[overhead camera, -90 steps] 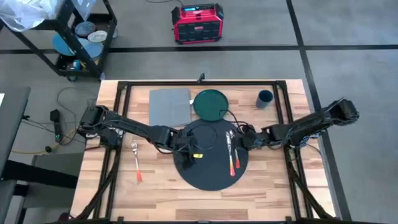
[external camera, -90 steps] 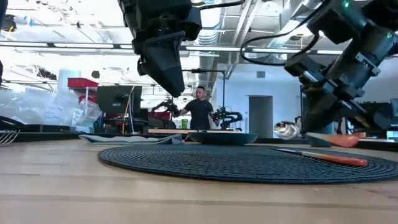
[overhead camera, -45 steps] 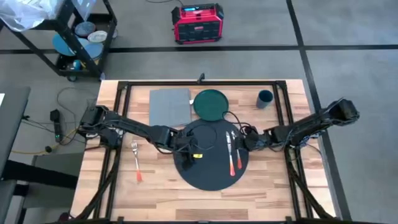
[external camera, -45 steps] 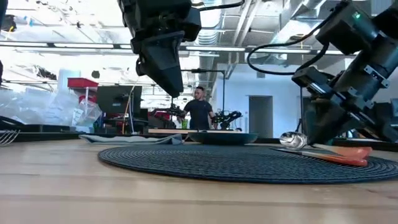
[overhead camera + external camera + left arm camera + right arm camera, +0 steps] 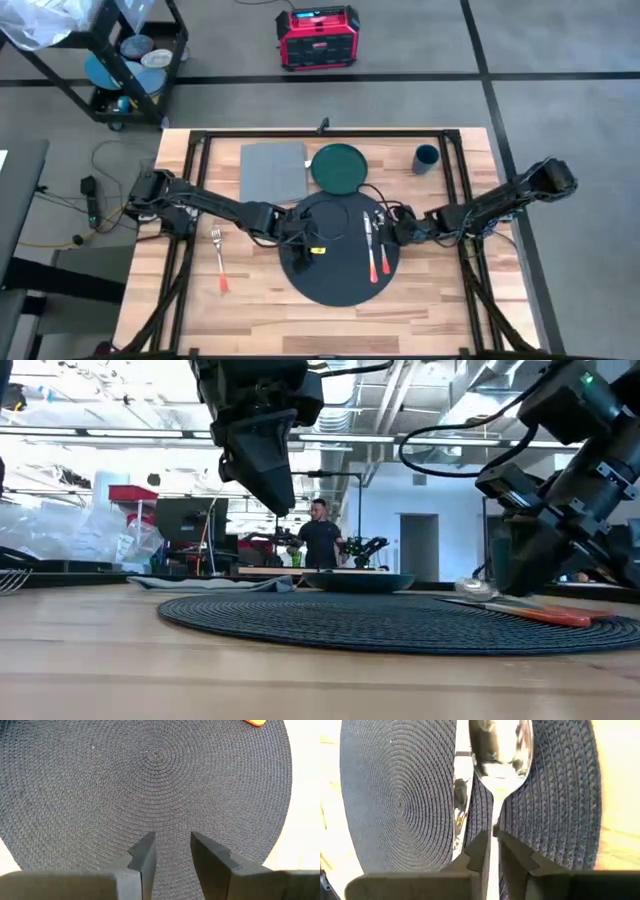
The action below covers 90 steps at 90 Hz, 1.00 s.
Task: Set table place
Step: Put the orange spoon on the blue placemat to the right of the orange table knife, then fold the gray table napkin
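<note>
Placemat (image 5: 335, 250) now bears the spoon (image 5: 500, 745), lowered beside the knife (image 5: 520, 612); right gripper (image 5: 492, 845) stays clamped on it, release pending. Left gripper (image 5: 172, 852) hovers, fingers apart.

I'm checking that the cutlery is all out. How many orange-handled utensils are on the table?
3: a fork on the bare wood left of the placemat, and a knife and a spoon side by side on the placemat's right part, by the right gripper. More may be hidden under the arms.
</note>
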Available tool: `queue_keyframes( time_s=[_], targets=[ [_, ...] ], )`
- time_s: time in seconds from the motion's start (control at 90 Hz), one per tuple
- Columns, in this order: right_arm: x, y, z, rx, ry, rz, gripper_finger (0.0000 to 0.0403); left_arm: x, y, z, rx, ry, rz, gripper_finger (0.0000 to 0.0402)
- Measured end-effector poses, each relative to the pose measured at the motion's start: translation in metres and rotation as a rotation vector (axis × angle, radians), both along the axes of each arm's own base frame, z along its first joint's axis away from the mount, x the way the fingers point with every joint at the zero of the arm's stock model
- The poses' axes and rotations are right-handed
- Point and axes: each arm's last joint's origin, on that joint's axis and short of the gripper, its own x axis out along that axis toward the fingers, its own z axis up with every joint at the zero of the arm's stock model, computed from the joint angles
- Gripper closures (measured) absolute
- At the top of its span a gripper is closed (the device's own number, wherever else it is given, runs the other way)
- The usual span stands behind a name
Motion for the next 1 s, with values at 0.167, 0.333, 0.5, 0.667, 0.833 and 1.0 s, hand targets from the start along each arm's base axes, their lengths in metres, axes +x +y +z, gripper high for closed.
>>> queue_keyframes(
  time_s=[0.167,0.333,0.5,0.667,0.833,1.0],
  targets=[
    [-0.001,0.005,0.0,-0.012,-0.01,-0.007,0.034,0.0,0.0,0.0,0.0,0.0,0.0,0.0296],
    [-0.002,0.012,0.002,-0.021,-0.04,-0.01,0.0339,0.0,0.0,0.0,0.0,0.0,0.0,0.0296],
    [0.001,0.026,0.01,-0.024,-0.162,0.015,0.0339,0.0,0.0,0.0,0.004,0.002,-0.007,0.0296],
    [0.009,0.042,0.039,-0.059,-0.41,0.094,0.0339,-0.001,0.001,-0.001,0.028,0.014,-0.046,0.0296],
    [0.019,0.051,0.095,-0.192,-0.575,0.232,0.0339,-0.001,0.01,0.005,0.039,0.003,-0.045,0.0296],
    [0.021,0.044,0.164,-0.526,-0.591,0.398,0.0349,0.004,0.032,0.027,0.091,-0.051,0.041,0.0296]
  ],
)
